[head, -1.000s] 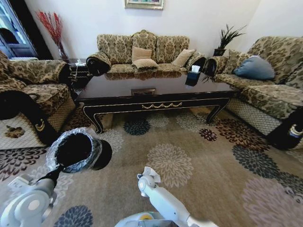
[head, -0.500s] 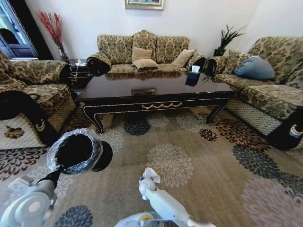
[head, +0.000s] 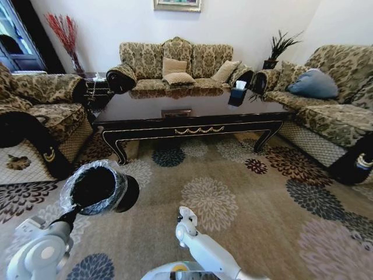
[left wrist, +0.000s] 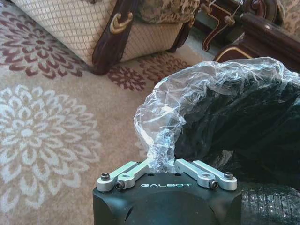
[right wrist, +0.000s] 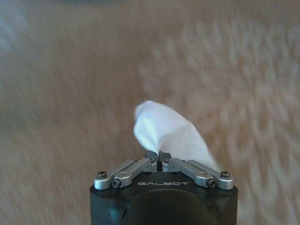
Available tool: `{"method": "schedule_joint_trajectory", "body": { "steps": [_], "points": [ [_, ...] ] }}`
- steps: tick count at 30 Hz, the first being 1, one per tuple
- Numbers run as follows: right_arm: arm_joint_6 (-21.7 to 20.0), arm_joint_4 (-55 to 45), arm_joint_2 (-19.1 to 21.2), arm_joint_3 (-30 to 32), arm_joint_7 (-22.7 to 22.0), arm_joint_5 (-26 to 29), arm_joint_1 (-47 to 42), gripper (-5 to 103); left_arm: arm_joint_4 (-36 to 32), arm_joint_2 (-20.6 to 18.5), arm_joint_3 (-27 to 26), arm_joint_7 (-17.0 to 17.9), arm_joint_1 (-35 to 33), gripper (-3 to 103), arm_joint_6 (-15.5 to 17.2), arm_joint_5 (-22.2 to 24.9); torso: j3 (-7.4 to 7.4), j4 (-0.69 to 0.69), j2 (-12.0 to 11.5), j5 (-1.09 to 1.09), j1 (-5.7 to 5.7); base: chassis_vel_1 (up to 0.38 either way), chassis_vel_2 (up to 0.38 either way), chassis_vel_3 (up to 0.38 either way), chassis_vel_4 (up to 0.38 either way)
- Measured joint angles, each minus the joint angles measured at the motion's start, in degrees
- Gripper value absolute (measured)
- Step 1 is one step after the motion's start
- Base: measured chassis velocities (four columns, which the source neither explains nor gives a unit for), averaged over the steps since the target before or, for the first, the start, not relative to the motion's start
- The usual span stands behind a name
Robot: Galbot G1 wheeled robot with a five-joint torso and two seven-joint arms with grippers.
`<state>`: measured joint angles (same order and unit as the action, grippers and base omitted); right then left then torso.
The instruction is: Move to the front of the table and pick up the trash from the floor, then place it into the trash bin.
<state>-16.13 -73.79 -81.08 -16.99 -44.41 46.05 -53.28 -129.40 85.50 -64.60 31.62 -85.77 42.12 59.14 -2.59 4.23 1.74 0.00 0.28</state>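
Tissue (right wrist: 164, 129), white, pinched between the closed fingers of the right gripper (right wrist: 158, 154) above the carpet; bin (head: 96, 188) lifted by its liner in the left gripper (left wrist: 161, 164); step: disposal, next needing tissue carried over the bin mouth.

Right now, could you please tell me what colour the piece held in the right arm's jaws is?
White: the crumpled tissue, pinched in the right gripper, shows best in the right wrist view.
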Motion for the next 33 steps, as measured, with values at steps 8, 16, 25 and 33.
{"method": "schedule_joint_trajectory", "body": {
  "steps": [8,16,25,33],
  "points": [
    [8.69,-9.31,3.63,0.49,9.56,-5.96,1.4,0,0.92,0.45,2.47,-0.04,0.0,2,0.0,-0.44,0.0,0.01,0.0,0.0,0.0,0.0,0.0,0.0,0.0],
    [14.94,-20.45,6.35,-2.02,15.59,-0.87,7.16,0,3.64,0.64,5.2,-0.05,0.87,2,-0.02,-2.04,0.0,0.0,0.0,0.01,0.0,0.0,0.0,0.0,0.0],
    [22.92,-23.98,7.01,-8.62,22.43,2.5,14.21,0,8.4,1.22,10.91,-1.4,2.07,2,-0.01,-8.17,0.0,0.0,0.0,0.0,0.0,0.0,0.0,0.0,0.0],
    [25.92,-25.4,6.51,-16.84,25.0,0.78,17.65,0,12.73,2.32,15.37,-1.22,4.83,2,0.0,-11.21,0.0,0.01,0.0,0.0,0.0,0.0,0.0,0.0,0.0]
  ]
}}
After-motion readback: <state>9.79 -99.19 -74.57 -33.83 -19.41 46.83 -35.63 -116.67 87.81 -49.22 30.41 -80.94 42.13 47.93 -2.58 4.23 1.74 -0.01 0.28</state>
